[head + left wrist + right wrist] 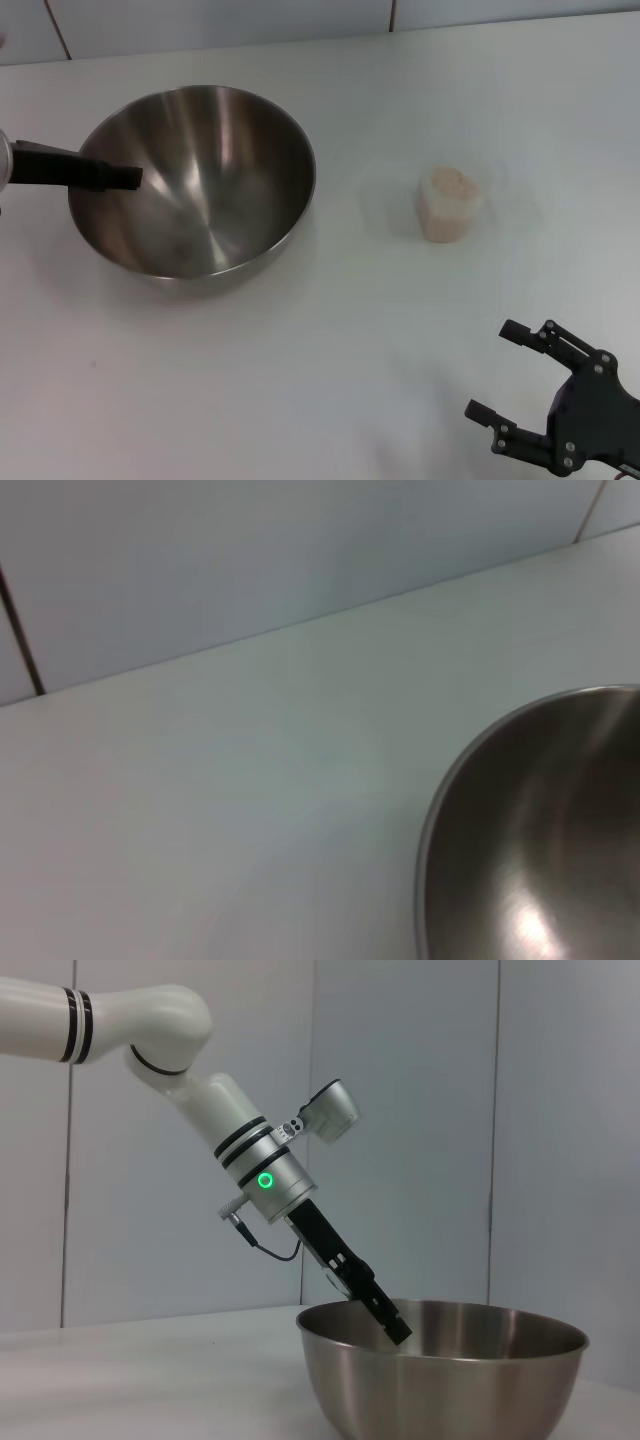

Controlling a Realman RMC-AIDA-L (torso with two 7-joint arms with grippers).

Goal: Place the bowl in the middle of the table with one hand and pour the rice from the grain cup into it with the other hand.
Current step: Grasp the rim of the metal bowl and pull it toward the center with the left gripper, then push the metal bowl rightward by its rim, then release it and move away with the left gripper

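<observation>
The steel bowl (pixel 200 190) stands on the white table (pixel 300 380), left of the middle. My left gripper (pixel 125 177) reaches in from the left edge, with one black finger over the bowl's left rim and inside it, gripping the rim. The right wrist view shows the left arm's finger (pixel 385 1315) dipping into the bowl (pixel 450 1380). The left wrist view shows only part of the bowl's rim (pixel 440 810). The clear grain cup (pixel 450 212), filled with rice (pixel 450 182), stands upright right of the bowl. My right gripper (pixel 492 370) is open and empty at the front right, well short of the cup.
A tiled wall runs along the table's far edge (pixel 300 40). Bare tabletop lies between the bowl and the cup and across the front.
</observation>
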